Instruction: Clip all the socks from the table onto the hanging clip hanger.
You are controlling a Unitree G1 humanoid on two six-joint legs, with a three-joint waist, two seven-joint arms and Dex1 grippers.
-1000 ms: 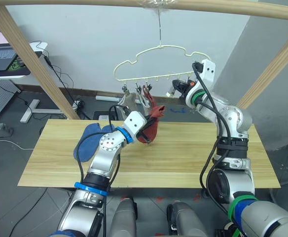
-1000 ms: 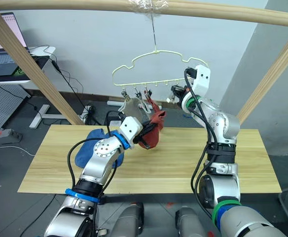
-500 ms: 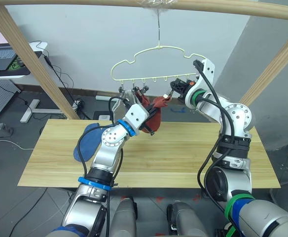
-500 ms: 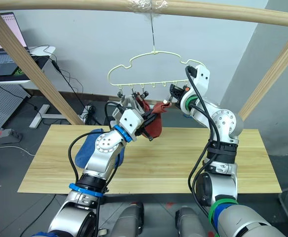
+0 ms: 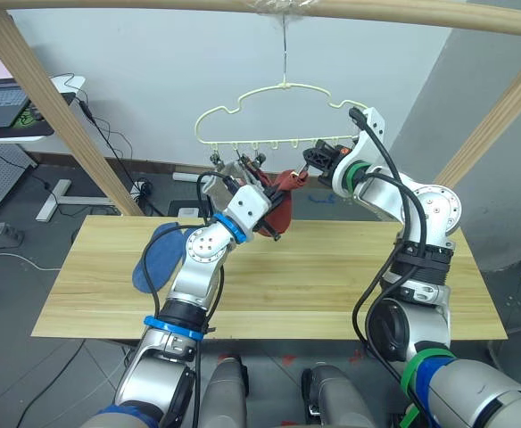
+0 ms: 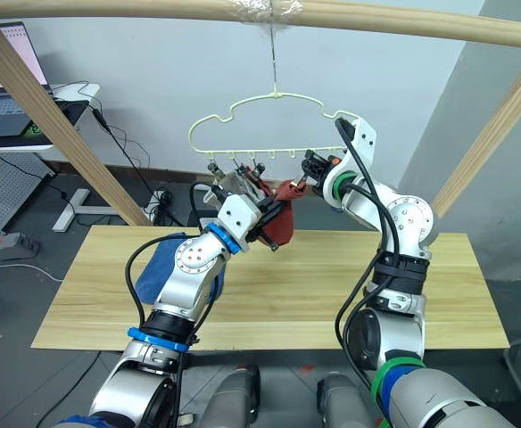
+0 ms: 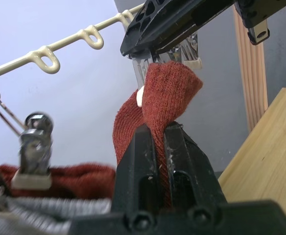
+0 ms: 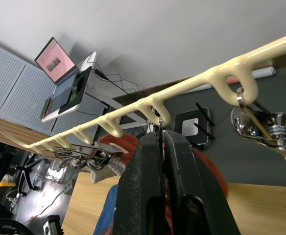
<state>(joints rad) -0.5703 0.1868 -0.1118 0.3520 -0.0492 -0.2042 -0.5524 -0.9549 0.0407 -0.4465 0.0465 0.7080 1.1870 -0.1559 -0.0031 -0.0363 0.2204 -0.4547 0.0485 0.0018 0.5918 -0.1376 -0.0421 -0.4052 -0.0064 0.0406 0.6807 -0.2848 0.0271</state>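
Note:
My left gripper [image 5: 275,223] is shut on a rust-red sock [image 5: 281,193] and holds it up under the bar of the pale-yellow clip hanger [image 5: 278,89]. The sock's top edge [image 7: 168,90] meets a small metal clip [image 8: 160,125]. My right gripper [image 5: 309,166] is shut on that clip. A grey sock [image 5: 229,183] and another rust-red sock [image 7: 74,178] hang from clips further left. Blue socks [image 5: 158,254] lie on the table [image 5: 332,276] at the left.
The hanger hangs by its hook from a round wooden pole [image 5: 376,9], with slanted poles at left [image 5: 55,116] and right [image 5: 497,120]. A desk with a laptop [image 5: 2,102] stands behind at the far left. Free clips [image 8: 270,122] hang along the bar.
My left gripper has lifted the rust-red sock a little closer to the hanger bar. My right gripper and the hanger have shifted left, and sock and clip have come together.

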